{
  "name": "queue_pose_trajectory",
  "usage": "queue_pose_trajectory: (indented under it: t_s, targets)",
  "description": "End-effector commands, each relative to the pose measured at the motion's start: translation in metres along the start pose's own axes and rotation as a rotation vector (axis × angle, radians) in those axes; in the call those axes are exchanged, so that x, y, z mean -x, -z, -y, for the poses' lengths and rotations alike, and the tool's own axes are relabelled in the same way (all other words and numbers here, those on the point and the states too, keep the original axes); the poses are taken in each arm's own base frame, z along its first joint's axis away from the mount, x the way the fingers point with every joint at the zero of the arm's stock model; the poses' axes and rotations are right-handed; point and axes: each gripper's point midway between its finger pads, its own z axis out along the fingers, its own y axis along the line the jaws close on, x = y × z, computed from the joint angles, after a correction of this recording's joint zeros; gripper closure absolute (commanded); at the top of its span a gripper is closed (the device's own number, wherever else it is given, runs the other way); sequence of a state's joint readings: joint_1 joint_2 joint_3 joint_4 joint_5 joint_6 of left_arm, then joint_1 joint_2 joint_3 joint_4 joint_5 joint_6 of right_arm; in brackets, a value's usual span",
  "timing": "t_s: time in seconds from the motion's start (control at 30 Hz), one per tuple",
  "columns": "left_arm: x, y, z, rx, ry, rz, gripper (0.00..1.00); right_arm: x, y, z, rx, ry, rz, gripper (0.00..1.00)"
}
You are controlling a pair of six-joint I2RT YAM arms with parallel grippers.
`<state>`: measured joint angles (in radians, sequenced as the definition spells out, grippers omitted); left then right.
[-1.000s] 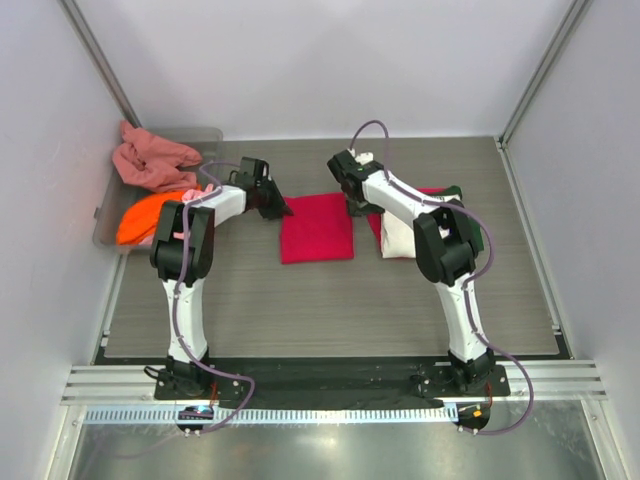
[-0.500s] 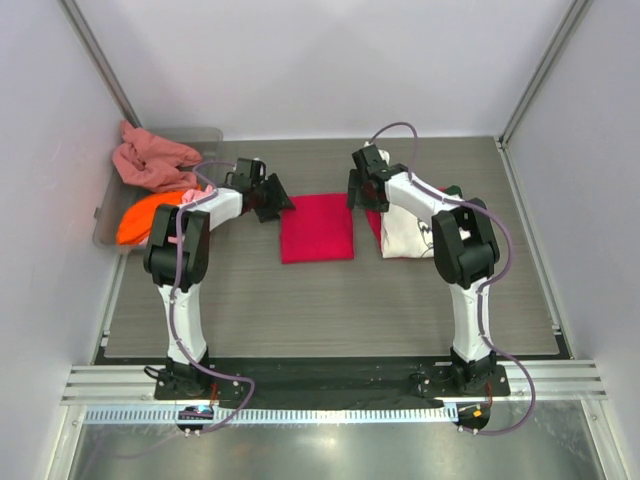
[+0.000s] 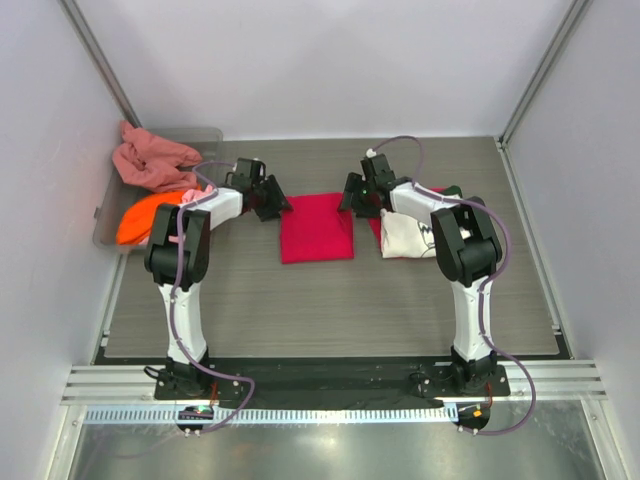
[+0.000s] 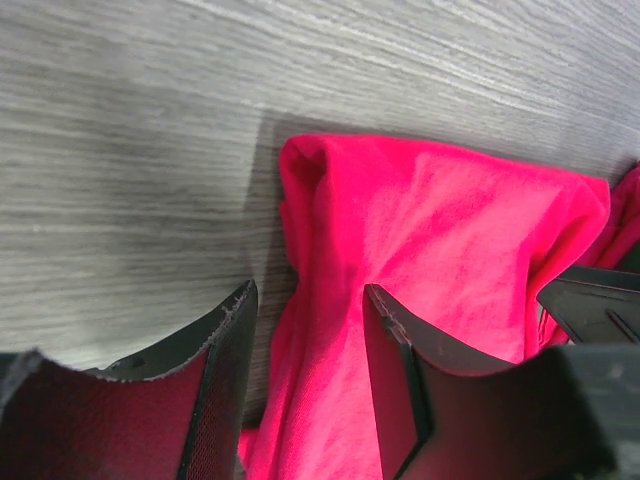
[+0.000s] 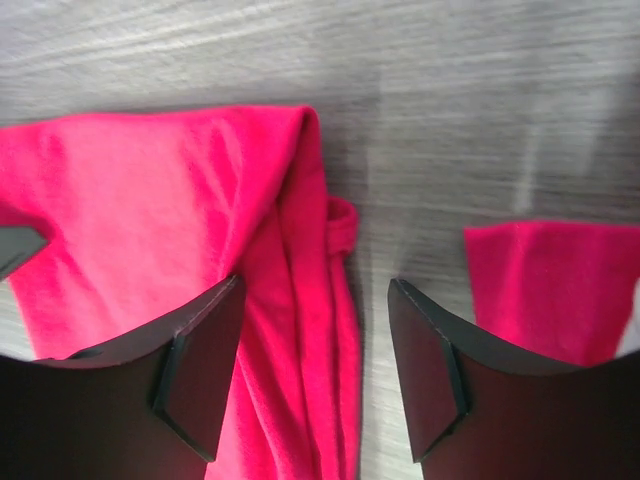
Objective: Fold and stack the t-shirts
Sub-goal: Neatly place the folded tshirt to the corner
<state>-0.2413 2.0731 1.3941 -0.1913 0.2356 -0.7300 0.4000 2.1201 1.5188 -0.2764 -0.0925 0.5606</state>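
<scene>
Grey wood-grain table (image 3: 330,300); plain white walls (image 3: 320,60)

Surface: a grey table (image 3: 330,300) with wood grain.
Middle: a folded red shirt (image 3: 316,227) lay flat on it, toward the far side.
Right: a pile (image 3: 398,240) with a cream shirt on top lay near the red shirt, with bare table between them.
Far left: a clear bin (image 3: 208,142) stood at the corner.

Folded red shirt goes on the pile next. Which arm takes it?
Probably both: the right gripper stands open at the edge of the red shirt nearest the cream-topped pile; the left gripper sits opposite.
</scene>
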Motion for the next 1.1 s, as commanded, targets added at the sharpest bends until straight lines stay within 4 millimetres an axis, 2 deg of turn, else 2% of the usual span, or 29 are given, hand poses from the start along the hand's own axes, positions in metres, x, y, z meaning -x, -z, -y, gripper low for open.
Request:
queue_pose_trajectory:
  t_s: [0.0, 0.1, 0.17, 0.2, 0.27, 0.3, 0.4, 0.53, 0.6, 0.83, 1.0, 1.07]
  targets:
    - [-0.005, -0.011, -0.012, 0.038, 0.007, -0.024, 0.52, 0.006, -0.009, -0.010, 0.084, -0.047, 0.023, 0.35]
    - [-0.004, -0.014, -0.011, 0.037, 0.006, -0.027, 0.54, 0.003, -0.014, -0.001, 0.078, -0.080, 0.018, 0.42]
    - [-0.005, -0.013, -0.010, 0.038, 0.005, -0.031, 0.55, 0.010, -0.012, 0.008, 0.066, -0.103, 0.040, 0.43]
    - [-0.006, -0.013, -0.010, 0.041, 0.005, -0.032, 0.55, 0.010, -0.007, 0.010, 0.062, -0.114, 0.049, 0.42]
    - [-0.005, -0.012, -0.010, 0.043, 0.002, -0.028, 0.55, 0.017, 0.000, 0.021, 0.043, -0.130, 0.081, 0.32]
    - [-0.004, -0.011, -0.011, 0.047, 0.001, -0.023, 0.55, 0.027, 0.012, 0.018, 0.053, -0.129, 0.112, 0.30]
    - [-0.003, -0.010, -0.009, 0.045, -0.002, -0.021, 0.56, 0.038, 0.026, 0.011, 0.098, -0.119, 0.137, 0.28]
    - [-0.002, -0.008, -0.009, 0.050, -0.004, -0.017, 0.56, 0.047, 0.041, -0.014, 0.207, -0.114, 0.138, 0.24]
    - [-0.001, -0.008, -0.010, 0.052, -0.003, -0.017, 0.56, 0.045, 0.041, -0.024, 0.263, -0.116, 0.123, 0.24]
    - [-0.001, -0.006, -0.010, 0.055, -0.005, -0.017, 0.56, 0.034, 0.023, -0.028, 0.315, -0.136, 0.081, 0.24]
    - [-0.001, -0.007, -0.009, 0.053, -0.005, -0.019, 0.55, 0.018, -0.001, -0.011, 0.231, -0.140, 0.022, 0.27]
    - [-0.001, -0.007, -0.009, 0.054, -0.008, -0.020, 0.55, 0.012, -0.007, -0.008, 0.220, -0.139, -0.001, 0.31]
